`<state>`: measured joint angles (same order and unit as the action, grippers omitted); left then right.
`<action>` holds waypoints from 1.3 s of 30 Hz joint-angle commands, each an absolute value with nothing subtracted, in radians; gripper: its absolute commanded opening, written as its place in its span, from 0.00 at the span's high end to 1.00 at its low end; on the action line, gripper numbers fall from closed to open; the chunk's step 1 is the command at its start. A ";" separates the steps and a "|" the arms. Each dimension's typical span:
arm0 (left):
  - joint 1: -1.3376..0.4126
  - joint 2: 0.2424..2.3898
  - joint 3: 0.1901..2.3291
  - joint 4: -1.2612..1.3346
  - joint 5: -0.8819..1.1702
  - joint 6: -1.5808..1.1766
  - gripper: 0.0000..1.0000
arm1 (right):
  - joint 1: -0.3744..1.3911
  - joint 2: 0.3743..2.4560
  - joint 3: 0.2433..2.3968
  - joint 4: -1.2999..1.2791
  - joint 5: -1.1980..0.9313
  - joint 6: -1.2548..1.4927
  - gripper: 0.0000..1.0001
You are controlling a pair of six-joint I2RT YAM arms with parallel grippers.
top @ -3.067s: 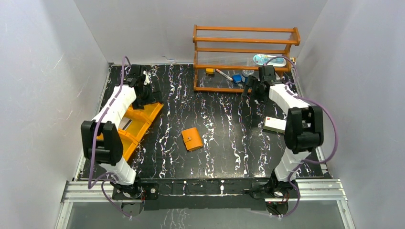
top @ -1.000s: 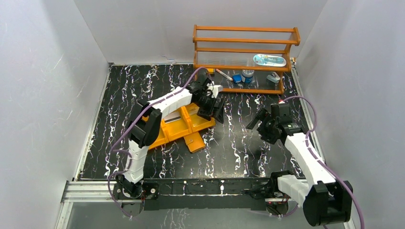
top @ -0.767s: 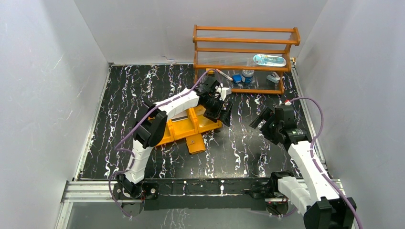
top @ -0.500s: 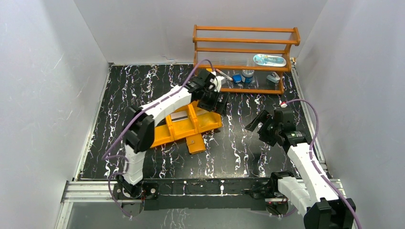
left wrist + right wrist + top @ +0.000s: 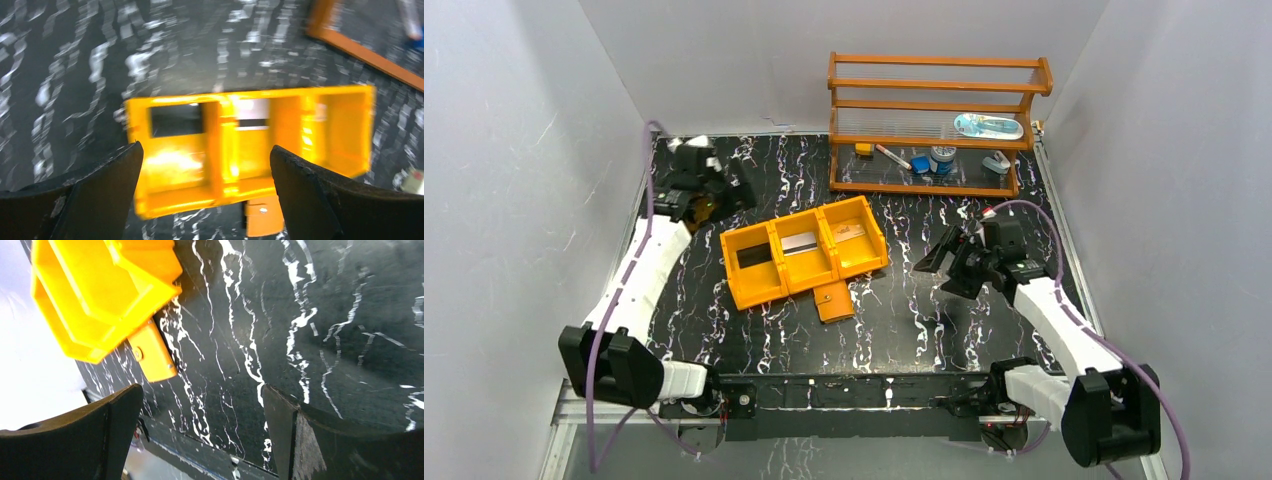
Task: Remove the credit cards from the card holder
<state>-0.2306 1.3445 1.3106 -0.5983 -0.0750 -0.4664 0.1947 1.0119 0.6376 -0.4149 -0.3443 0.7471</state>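
The card holder (image 5: 832, 301) is a small orange-tan wallet, lying shut with its snap tab up, its far end tucked against the front edge of an orange three-compartment tray (image 5: 824, 278). It also shows in the left wrist view (image 5: 264, 220) and the right wrist view (image 5: 152, 354). Loose credit cards lie in the tray: a dark one (image 5: 754, 257), a whitish-grey one with a dark stripe (image 5: 800, 243) and a tan one (image 5: 852, 232). My left gripper (image 5: 724, 197) is open and empty at the back left, facing the tray. My right gripper (image 5: 939, 262) is open and empty, right of the tray.
A wooden shelf rack (image 5: 934, 185) stands at the back right with several small items on it. White walls close in the black marbled table (image 5: 904, 310) on three sides. The tray (image 5: 180, 195) fills the left wrist view and shows in the right wrist view (image 5: 65, 335).
My left arm has swung from the tray's far right corner to the back left, uncovering the tray. Before that it dragged the tray from the left edge to the middle. My right gripper moved toward the front.
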 commanded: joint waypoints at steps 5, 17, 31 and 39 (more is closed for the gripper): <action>-0.015 1.256 1.155 -0.741 -0.116 -0.507 0.02 | 0.444 1.213 0.794 -0.341 -0.272 0.727 0.02; -0.010 1.354 0.990 -0.556 0.200 -0.499 0.02 | 0.715 1.454 0.947 -0.324 -0.145 0.744 0.04; -0.010 1.530 1.031 -0.424 0.440 -0.447 0.07 | 0.873 1.619 1.003 -0.257 -0.027 0.895 0.23; -0.011 1.638 1.121 -0.452 0.528 -0.404 0.08 | 0.889 1.719 1.087 -0.289 0.027 0.917 0.33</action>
<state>-0.0105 1.6257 1.0546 -0.4221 0.4656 -0.4377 0.8776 1.6833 1.0100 -0.2943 -0.0238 0.8936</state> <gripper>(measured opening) 0.921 0.700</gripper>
